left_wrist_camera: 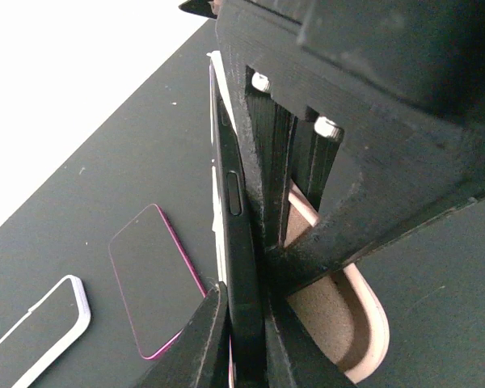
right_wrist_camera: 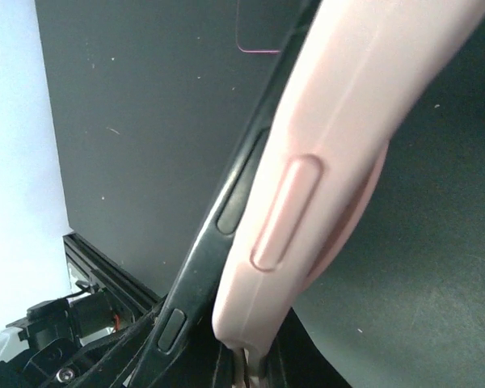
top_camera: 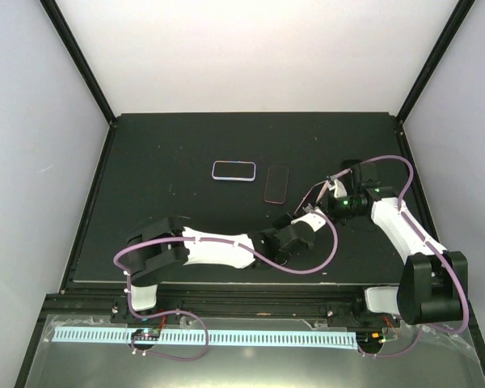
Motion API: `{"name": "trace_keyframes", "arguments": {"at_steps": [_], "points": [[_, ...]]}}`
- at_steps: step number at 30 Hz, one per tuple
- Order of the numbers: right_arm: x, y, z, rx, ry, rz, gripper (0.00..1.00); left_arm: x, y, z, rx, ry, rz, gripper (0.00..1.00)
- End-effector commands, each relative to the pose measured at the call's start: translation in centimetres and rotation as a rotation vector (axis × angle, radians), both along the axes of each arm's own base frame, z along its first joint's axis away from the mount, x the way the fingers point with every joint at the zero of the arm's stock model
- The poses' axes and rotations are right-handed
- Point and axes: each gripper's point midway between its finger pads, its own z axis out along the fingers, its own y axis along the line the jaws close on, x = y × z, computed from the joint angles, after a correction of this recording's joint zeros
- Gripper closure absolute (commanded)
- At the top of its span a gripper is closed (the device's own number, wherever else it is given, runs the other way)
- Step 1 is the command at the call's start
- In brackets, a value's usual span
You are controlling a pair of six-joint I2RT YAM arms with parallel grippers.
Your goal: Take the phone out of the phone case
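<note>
Left claw [left_wrist_camera: 244, 339] clamped on phone [left_wrist_camera: 233, 242] edge — right claw [right_wrist_camera: 247, 365] seemingly pinching pink case [right_wrist_camera: 307, 162].

We see a robotics lab test cell: a matte black tabletop [top_camera: 186, 145] boxed in by plain white wall panels [top_camera: 259, 48] on black corner struts [top_camera: 77, 56], with two white-and-black jointed arms [top_camera: 218, 246] [top_camera: 396, 222], trailing lilac cables [top_camera: 327, 255], bolted to a black rail [top_camera: 242, 303] at its near edge

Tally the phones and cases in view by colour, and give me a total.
white-rimmed phone: 1
magenta-rimmed phone: 1
black phone: 1
pale pink case: 1
Total: 4
</note>
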Motion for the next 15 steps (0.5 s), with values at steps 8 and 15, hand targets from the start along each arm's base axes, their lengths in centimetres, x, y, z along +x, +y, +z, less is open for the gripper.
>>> {"name": "trace_keyframes", "arguments": {"at_steps": [8,15], "points": [[3.2,-5.1,-3.4,-0.367,-0.112,-0.05,0.99,1.5,2.2,1.7,-0.192,0.081,0.123,0.99],[4.1,-6.1,-5.1,-0.434,-0.158,-0.062,0.99,1.9,4.9,3.7,-0.281,0.095,0.14,0.98]]}}
